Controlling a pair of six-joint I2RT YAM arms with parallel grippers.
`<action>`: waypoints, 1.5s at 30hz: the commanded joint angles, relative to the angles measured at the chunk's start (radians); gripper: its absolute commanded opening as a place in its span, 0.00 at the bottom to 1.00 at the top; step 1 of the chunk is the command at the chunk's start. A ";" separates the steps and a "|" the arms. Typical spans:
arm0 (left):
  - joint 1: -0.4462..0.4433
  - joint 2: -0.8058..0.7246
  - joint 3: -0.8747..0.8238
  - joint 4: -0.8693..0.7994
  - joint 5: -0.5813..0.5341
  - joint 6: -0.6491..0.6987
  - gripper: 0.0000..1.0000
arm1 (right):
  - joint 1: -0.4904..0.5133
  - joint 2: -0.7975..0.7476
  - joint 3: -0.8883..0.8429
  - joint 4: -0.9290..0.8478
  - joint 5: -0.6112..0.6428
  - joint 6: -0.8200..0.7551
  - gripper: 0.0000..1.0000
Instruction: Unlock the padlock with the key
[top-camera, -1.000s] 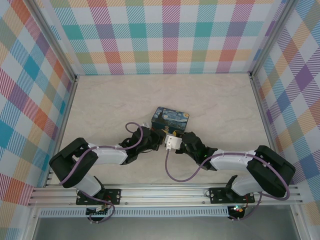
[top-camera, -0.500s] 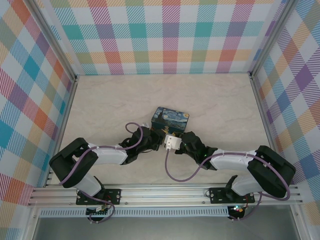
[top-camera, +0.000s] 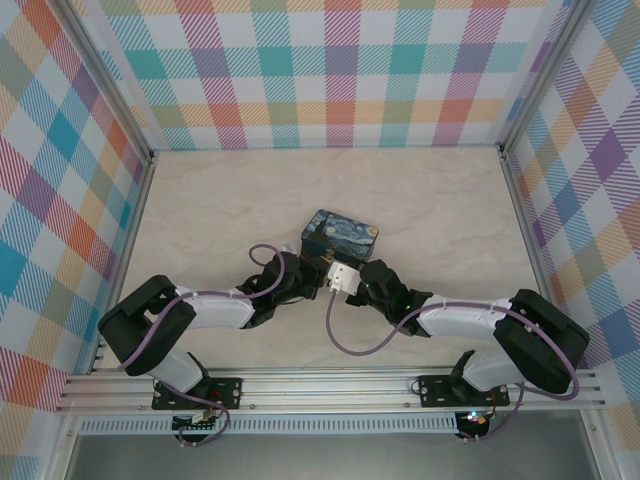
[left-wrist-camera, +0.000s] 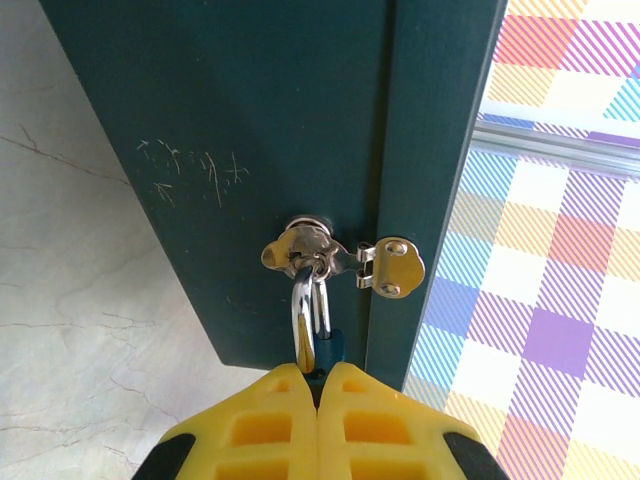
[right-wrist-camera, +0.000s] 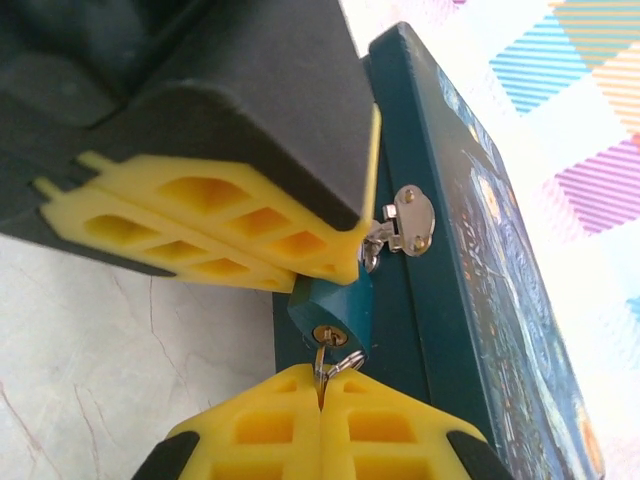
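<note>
A pale marbled tabletop (top-camera: 200, 200) lies between walls of pastel plaid (top-camera: 340, 70), with aluminium rails (top-camera: 330, 387) along the bottom of the top view; near the centre lies a rounded rectangular box painted with a blue-and-yellow night sky (top-camera: 340, 236). In the left wrist view, at the bottom edge, the left gripper (left-wrist-camera: 318, 375) has its yellow fingers shut next to the tiny padlock (left-wrist-camera: 303, 320), dark blue body and silvery shackle, which hangs from the box's silvery hasp (left-wrist-camera: 388, 268) at mid-frame. In the right wrist view the right gripper (right-wrist-camera: 320, 385), bottom centre, pinches the thin metal key (right-wrist-camera: 321, 362), which reaches the padlock's round keyhole. The fingers hide most of the key; the top view leaves both too small to make out
</note>
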 joint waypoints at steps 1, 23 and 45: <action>0.004 -0.002 0.026 0.019 0.016 -0.005 0.00 | 0.005 0.012 0.045 0.036 -0.033 0.184 0.00; 0.008 -0.028 -0.003 -0.184 -0.041 0.209 0.00 | -0.089 -0.228 -0.064 -0.199 -0.275 0.423 0.73; 0.042 -0.372 -0.049 -0.491 -0.217 0.488 0.75 | -0.520 -0.025 0.132 -0.187 -0.759 1.201 1.00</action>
